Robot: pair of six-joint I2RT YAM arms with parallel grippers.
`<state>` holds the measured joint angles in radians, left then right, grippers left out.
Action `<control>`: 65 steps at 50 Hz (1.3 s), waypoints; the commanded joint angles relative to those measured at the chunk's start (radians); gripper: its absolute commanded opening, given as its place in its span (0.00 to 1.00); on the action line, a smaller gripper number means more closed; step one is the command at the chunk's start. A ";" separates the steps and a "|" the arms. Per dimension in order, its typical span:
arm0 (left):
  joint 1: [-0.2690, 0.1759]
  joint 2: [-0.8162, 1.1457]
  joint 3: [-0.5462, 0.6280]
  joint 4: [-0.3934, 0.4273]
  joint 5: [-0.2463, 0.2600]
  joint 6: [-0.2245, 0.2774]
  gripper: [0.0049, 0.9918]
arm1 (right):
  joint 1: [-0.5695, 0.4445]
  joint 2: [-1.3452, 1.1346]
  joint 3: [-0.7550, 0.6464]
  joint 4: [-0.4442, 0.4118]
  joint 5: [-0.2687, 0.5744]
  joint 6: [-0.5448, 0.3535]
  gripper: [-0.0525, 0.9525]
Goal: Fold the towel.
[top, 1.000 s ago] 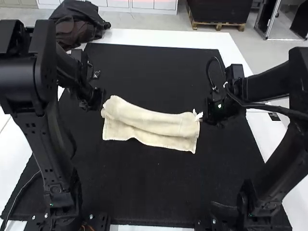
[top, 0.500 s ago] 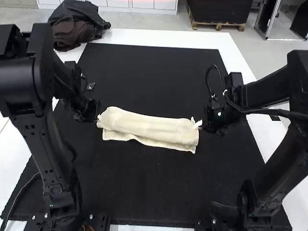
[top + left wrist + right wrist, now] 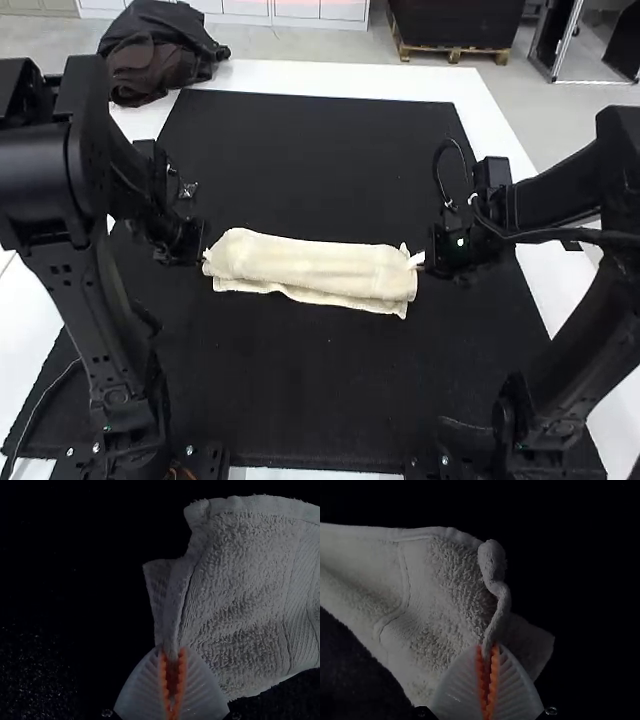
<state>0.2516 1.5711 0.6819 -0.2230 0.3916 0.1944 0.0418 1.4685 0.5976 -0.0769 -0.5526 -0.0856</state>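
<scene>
The left hand (image 3: pixel 171 652) pinches the edge of a cream terry towel (image 3: pixel 310 268) at one end, its orange pads (image 3: pixel 182 672) drawn in on a narrow gather of cloth. At the opposite end, the right hand (image 3: pixel 487 650) grips a twisted, cord-like bit of hem, with a loose corner hanging just beside its fingers. Between them the towel lies in a long, narrow strip, folded over on itself, a strip of the under layer peeking out along the near side. Beneath it spreads a black mat (image 3: pixel 330 380), laid over a white surface (image 3: pixel 340 77), where a heap of dark clothing (image 3: pixel 165 50) sits at the far left corner.

The towel looks light, limp and hard to damage, its looped pile likely to give the pads good purchase. Softness is the likelier trouble: pinched ends bunch and twist, and a thin grip may catch one layer and leave the other behind. For a further fold, the sounder hold seems to be at one end's corners, taken flat through every layer, once the gathered edges are let go and smoothed.
</scene>
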 commanded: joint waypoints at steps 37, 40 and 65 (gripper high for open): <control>0.098 -0.083 0.018 0.019 0.001 0.000 0.98 | -0.025 -0.068 0.028 -0.086 0.131 -0.008 0.96; 0.104 -0.103 0.025 0.017 0.012 -0.001 0.98 | -0.022 -0.074 0.036 -0.110 0.103 0.000 0.96; 0.097 -0.210 0.030 0.022 0.010 -0.041 0.98 | 0.010 -0.053 0.034 -0.204 -0.003 0.018 0.96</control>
<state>0.3485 1.3933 0.6827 -0.2081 0.3901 0.1738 0.0238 1.4170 0.6189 -0.2859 -0.5293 -0.0746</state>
